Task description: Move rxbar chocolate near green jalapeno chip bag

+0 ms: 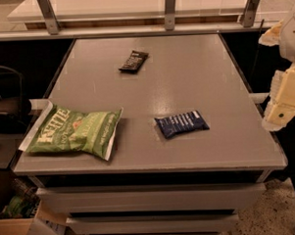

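The rxbar chocolate (134, 61) lies flat at upper centre of the tabletop (195, 88), well apart from the green jalapeno chip bag (74, 132) at lower left. Probably light, thin and slick: pinch across its narrow width. The tool (284, 101) is at the right edge; it is fully open.

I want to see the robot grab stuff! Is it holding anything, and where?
Nothing is held. The gripper hangs beside the table, at the view's right; the rxbar chocolate, green jalapeno chip bag and blue packet all lie untouched on it.
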Controlling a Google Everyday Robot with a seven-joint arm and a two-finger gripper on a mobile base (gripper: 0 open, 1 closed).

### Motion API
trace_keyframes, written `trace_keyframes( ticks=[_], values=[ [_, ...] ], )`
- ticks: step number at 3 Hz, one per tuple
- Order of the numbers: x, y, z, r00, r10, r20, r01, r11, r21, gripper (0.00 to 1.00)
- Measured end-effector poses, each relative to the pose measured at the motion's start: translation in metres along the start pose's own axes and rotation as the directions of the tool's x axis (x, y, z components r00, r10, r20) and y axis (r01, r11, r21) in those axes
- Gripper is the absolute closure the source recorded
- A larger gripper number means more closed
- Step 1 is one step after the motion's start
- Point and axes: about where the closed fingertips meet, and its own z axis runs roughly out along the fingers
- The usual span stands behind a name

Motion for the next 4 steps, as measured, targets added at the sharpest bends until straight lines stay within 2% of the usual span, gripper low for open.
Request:
trace_keyframes(
  ticks=[2,3,4],
  values=[
    [-0.002,-0.003,-0.003,1.0,-0.013,0.015,0.013,0.9997,0.018,0.0],
    [-0.013,-0.024,-0.001,0.992,-0.119,0.043,0.116,0.9908,0.07,0.0],
    [-0.037,-0.049,0.012,0.948,-0.316,0.05,0.309,0.9447,0.11,0.0]
  ],
)
